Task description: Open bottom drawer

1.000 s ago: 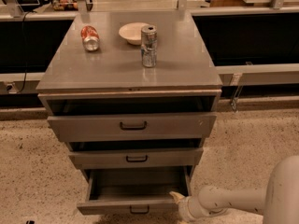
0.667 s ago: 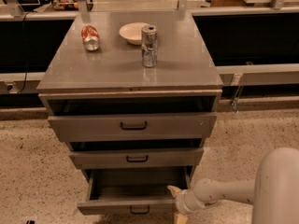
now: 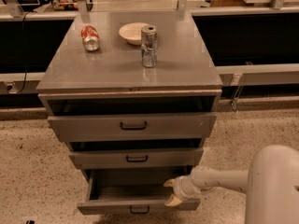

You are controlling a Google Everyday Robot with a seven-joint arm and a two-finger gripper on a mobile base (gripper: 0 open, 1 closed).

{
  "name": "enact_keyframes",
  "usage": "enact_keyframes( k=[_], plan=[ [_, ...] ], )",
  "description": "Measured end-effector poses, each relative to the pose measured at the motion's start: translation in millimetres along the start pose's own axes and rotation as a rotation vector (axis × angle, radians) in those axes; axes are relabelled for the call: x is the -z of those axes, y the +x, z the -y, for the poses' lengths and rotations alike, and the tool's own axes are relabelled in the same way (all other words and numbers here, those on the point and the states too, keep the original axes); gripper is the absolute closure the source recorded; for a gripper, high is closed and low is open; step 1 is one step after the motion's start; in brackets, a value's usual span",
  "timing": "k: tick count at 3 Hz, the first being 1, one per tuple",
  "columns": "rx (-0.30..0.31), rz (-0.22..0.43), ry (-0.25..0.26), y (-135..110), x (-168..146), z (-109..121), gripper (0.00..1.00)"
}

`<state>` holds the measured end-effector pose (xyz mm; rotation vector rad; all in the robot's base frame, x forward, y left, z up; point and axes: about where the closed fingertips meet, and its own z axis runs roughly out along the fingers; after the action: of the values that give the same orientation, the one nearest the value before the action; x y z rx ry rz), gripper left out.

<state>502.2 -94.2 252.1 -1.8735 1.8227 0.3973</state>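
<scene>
The bottom drawer (image 3: 117, 206) is a grey metal drawer with a small black loop handle (image 3: 139, 211). It stands pulled out at the foot of the grey cabinet (image 3: 93, 73), with its inside showing. My gripper (image 3: 171, 191) is at the drawer's right end, over the open drawer just behind its front panel. Its two pale fingers (image 3: 174, 200) are spread apart and hold nothing. The white arm comes in from the lower right.
The middle drawer (image 3: 135, 158) and top drawer (image 3: 133, 125) above are each slightly open. On the cabinet top lie a red can on its side (image 3: 90, 37), a white bowl (image 3: 132, 32) and an upright silver can (image 3: 149, 46). Speckled floor surrounds the cabinet.
My gripper has moved a little left and in toward the cabinet, from beside the drawer's right front corner to over the open drawer. The drawer has not visibly moved.
</scene>
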Motion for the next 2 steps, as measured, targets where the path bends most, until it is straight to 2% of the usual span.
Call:
enact_keyframes(
  k=[1, 2],
  plan=[
    [-0.015, 0.025, 0.018, 1.3, 2.8, 24.6, 0.64],
    [-0.048, 0.021, 0.046, 15.9, -5.4, 46.0, 0.89]
  ],
)
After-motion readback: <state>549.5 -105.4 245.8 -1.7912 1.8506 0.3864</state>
